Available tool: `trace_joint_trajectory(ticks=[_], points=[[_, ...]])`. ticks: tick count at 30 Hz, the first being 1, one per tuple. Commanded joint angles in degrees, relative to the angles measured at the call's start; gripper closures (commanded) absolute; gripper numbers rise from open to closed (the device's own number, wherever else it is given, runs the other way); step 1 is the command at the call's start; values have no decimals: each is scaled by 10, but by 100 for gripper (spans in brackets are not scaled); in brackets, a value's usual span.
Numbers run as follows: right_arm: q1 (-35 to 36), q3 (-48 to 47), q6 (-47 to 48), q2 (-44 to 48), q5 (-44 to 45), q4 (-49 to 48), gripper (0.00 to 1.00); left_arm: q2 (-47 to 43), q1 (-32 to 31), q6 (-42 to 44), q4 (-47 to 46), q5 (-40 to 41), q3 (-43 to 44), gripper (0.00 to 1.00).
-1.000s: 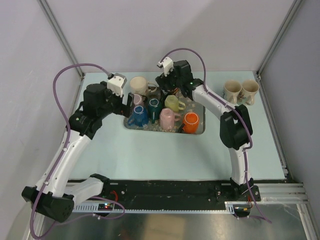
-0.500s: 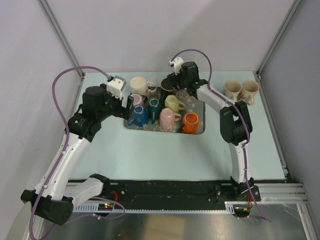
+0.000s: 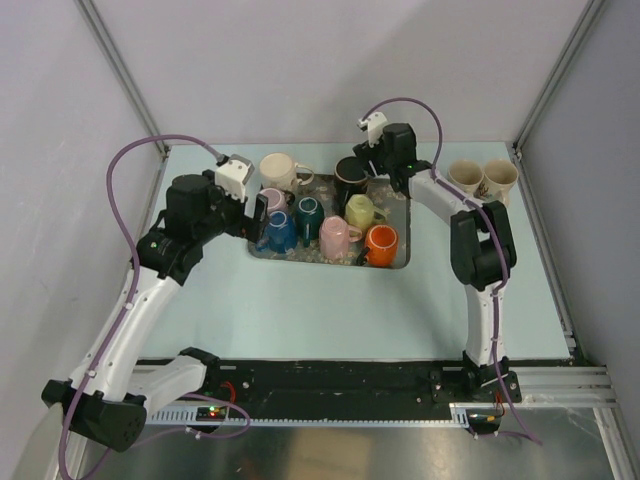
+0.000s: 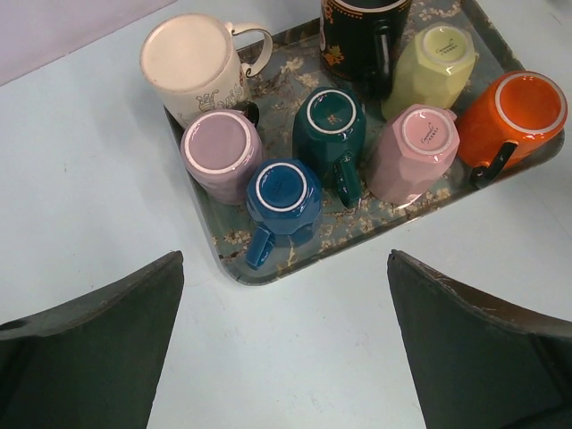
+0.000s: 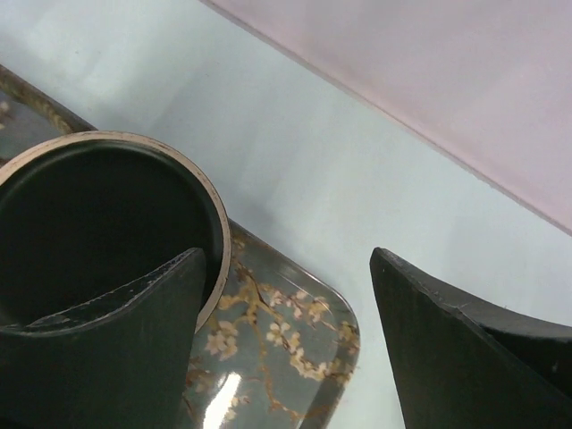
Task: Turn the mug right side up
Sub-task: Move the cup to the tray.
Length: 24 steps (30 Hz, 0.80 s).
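Two things could go wrong from here, as I judge it. The black mug (image 5: 98,214) stands mouth-up at the far edge of the tray (image 5: 295,344), and one finger of the right tool (image 5: 284,268) hangs over its open mouth, right at the rim. A sideways pull-away could hook that rim and tip the mug onto the yellow mug (image 4: 433,67) next to it, or off the tray's far edge onto the desk (image 3: 300,310). The second risk is crowding. The other mugs on the tray sit bottom-up and nearly touching, so a wide-spread tool coming down on one could knock its neighbours.

The right tool is released. Its jaws stand apart with only tray and desk showing between them, and nothing is clamped. The mug's rim lies at the inner edge of one finger, while the other finger is well clear of it, out over the tray's corner.

The left tool (image 4: 284,268) is also released, spread wide and empty. It hovers over the desk just off the tray's near-left side, nearest the blue mug (image 4: 284,192) and well apart from the black mug.
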State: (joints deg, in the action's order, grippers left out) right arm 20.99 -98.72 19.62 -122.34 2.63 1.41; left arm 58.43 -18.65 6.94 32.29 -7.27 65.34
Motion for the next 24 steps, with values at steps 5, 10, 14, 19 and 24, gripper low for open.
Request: trace_joint_trajectory(ticks=[5,10,14,19,24], points=[[-26,43,34,29,43,25,21,-5,3,-3,-12,-20,-6,0],[-24,65,12,66,26,34,17,-11,4,1,-14,-18,-11,0],[-9,81,-47,139,-9,66,10,-15,4,4,-15,-17,-15,0],[15,108,-129,200,-28,115,5,-11,4,3,-19,-24,-17,0],[11,117,-207,198,-54,144,3,-9,3,-2,-24,-31,-15,0]])
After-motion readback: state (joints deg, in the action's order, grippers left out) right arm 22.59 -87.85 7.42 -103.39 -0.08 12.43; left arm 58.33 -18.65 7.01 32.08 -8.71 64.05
